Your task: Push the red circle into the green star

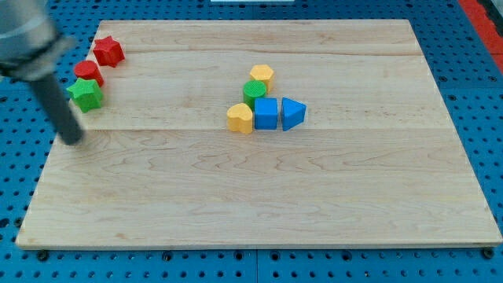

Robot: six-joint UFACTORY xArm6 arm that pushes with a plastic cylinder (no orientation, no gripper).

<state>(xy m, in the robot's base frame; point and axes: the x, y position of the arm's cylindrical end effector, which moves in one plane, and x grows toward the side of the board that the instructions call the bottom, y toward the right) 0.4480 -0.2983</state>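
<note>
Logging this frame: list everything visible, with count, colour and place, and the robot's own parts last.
red star: 1, red, the view's top left
red circle: 1, red, touching the green star, above it
green star: 1, green, left edge
yellow hexagon: 1, yellow, top of centre cluster
green circle: 1, green, centre cluster
yellow heart: 1, yellow, cluster's left
blue cube: 1, blue, cluster
blue triangle: 1, blue, cluster's right
table: 1, light wood
my tip: 1, dark rod, below the green star

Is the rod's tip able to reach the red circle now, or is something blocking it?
Probably not directly: my tip sits below the green star, which lies between it and the red circle. It must go around.
</note>
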